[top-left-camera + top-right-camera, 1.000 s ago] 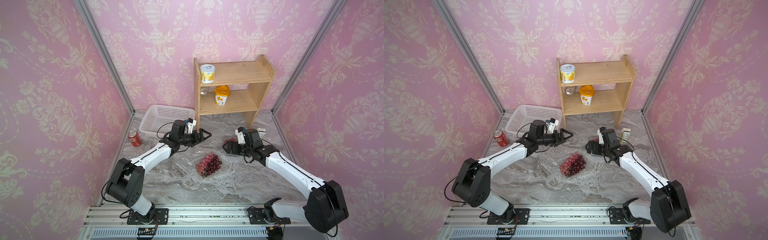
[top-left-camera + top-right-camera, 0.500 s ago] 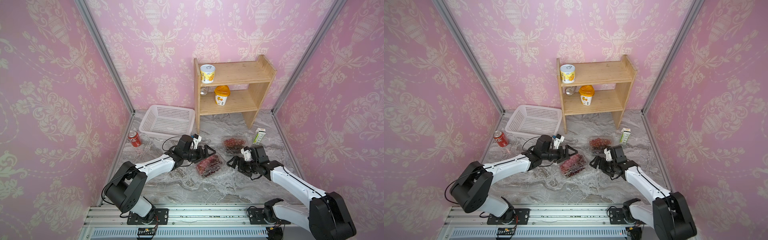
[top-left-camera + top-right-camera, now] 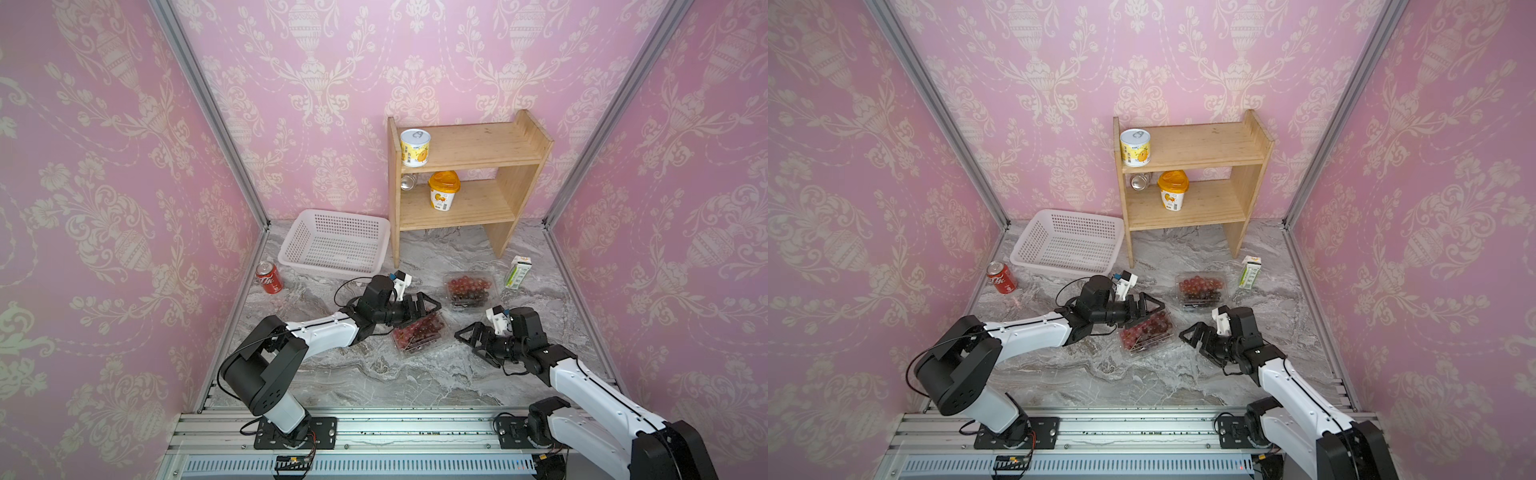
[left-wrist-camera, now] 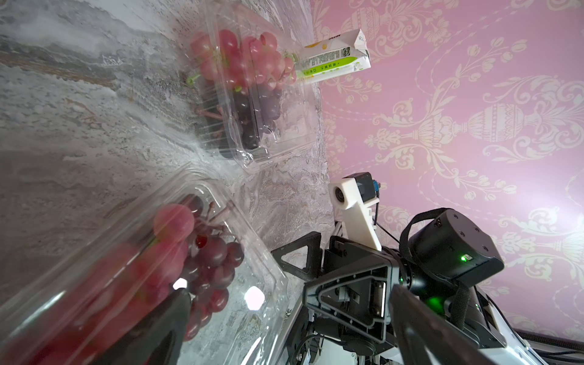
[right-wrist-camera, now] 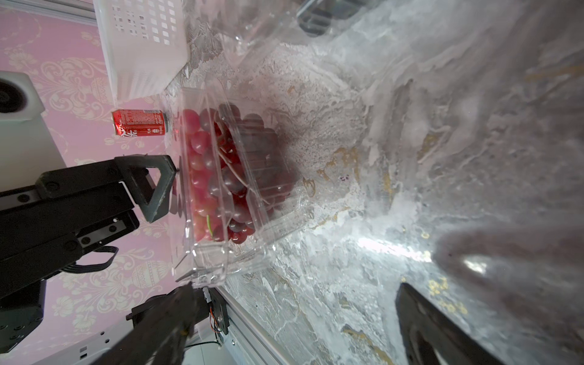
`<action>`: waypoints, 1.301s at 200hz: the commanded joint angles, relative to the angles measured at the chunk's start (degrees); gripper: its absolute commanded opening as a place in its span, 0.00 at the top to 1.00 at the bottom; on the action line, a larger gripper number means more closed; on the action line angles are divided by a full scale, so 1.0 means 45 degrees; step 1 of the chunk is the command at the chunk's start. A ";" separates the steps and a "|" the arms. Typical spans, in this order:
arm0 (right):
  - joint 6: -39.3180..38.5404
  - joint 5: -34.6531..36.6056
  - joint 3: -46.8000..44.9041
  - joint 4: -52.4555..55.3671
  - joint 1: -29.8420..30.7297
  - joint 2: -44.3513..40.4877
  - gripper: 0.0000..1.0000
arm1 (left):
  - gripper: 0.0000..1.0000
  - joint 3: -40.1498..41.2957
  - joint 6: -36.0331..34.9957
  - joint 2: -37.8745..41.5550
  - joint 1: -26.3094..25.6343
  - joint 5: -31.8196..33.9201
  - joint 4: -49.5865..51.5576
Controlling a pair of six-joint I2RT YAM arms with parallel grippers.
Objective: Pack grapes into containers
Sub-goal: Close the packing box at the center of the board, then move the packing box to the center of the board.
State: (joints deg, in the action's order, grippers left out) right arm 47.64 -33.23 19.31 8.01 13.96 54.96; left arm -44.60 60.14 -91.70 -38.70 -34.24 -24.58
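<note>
Two clear containers hold grapes, light red and dark. The near container (image 3: 417, 334) (image 3: 1147, 332) (image 5: 221, 177) lies mid-table, its lid seemingly down. The far container (image 3: 469, 289) (image 3: 1201, 289) (image 4: 249, 94) lies behind it to the right. My left gripper (image 3: 430, 309) (image 3: 1152, 311) (image 4: 290, 316) is open, hovering at the near container's far edge, one finger (image 5: 151, 183) beside its lid. My right gripper (image 3: 467, 343) (image 3: 1190, 343) (image 5: 294, 316) is open and empty just right of that container, facing it, apart from it.
A white perforated basket (image 3: 336, 245) (image 3: 1069, 243) sits back left beside a wooden shelf (image 3: 465, 183) carrying yellow-labelled tubs. A red cola can (image 3: 269, 278) (image 5: 139, 126) stands at the left wall. A small milk carton (image 3: 517, 272) (image 4: 335, 60) stands right of the far container.
My left gripper came forward from near the basket to the near container. My right gripper drew back from the far container toward the front right, uncovering it.
</note>
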 commanded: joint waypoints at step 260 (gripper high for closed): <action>-0.0162 0.0533 0.3260 -0.4254 0.3267 0.6011 0.29 | 0.01 0.0497 -0.1226 0.1257 0.0924 0.0912 0.2555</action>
State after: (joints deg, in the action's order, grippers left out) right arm 49.60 -30.63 33.06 -14.04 30.13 83.61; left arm -43.55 55.33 -85.60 -34.63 -31.11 -13.65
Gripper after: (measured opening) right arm 0.668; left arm 0.992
